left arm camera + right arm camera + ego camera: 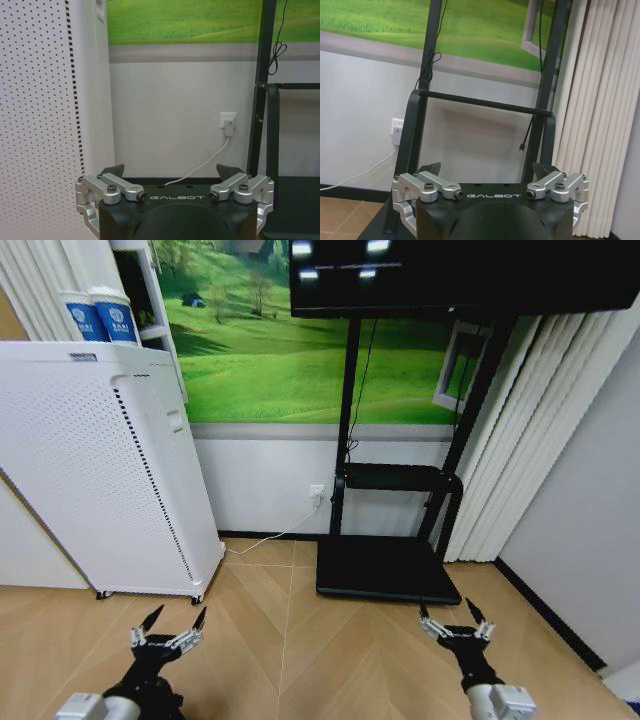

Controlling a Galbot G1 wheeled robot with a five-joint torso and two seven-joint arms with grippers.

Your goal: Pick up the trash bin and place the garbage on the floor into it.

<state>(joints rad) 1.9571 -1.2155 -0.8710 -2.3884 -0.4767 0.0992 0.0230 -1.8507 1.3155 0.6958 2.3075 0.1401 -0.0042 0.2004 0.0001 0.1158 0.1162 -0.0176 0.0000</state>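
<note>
Both arms reach forward low over the floor (300, 640), a tan chevron wood surface. The left pincer (174, 621) has its fingers spread apart and holds nothing; a tall white perforated appliance (100, 470) stands just ahead and to its left. The right pincer (453, 618) is likewise spread and empty, with a black screen stand (390, 565) directly ahead of it.

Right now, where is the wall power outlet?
In the head view, the white wall outlet sits low on the wall, between the white perforated appliance on the left and the black TV stand.
</note>
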